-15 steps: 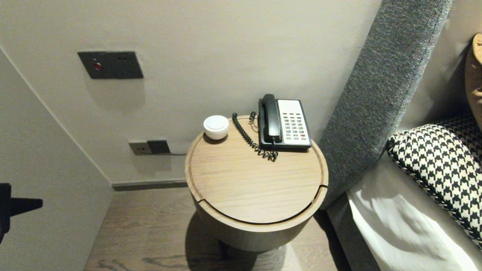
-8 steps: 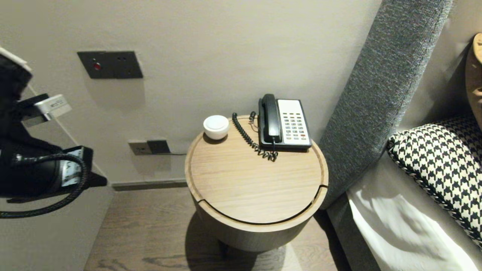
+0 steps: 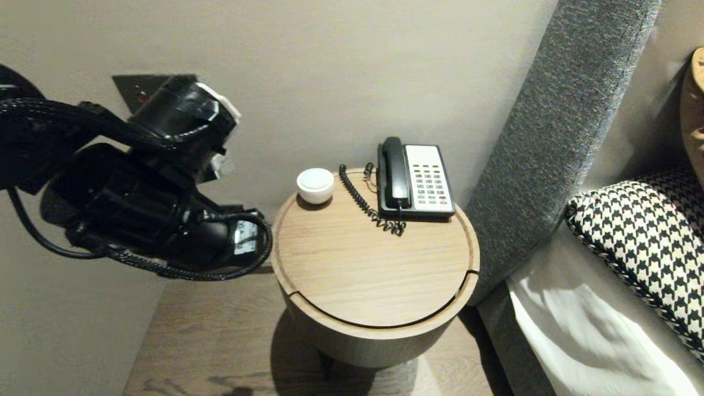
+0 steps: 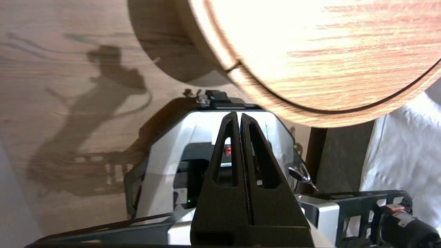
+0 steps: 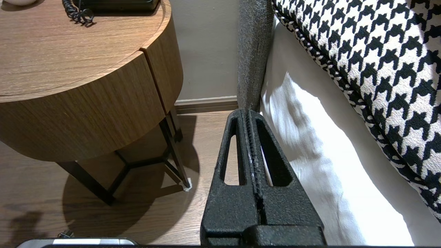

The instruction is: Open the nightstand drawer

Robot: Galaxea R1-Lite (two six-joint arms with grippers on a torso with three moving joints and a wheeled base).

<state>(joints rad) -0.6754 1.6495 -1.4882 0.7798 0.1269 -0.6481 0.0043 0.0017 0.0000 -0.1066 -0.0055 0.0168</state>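
On a round table (image 3: 374, 275), phone (image 3: 415, 179) and cup (image 3: 315, 185) are seen whole only from the head; the left gripper (image 4: 239, 115) and right gripper (image 5: 248, 112), both clenched, are shown by wrist views, the left one also by the head view.

The round light-wood surface (image 3: 374, 275) looks matt with fine grain; the black-and-white plastic telephone (image 3: 429, 181) is smooth; the grey cloth headboard (image 3: 550, 126) looks rough.

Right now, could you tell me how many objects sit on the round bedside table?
2: a small white round pot at the far left of the bedside table, and a corded telephone at its far right. None seem hidden.
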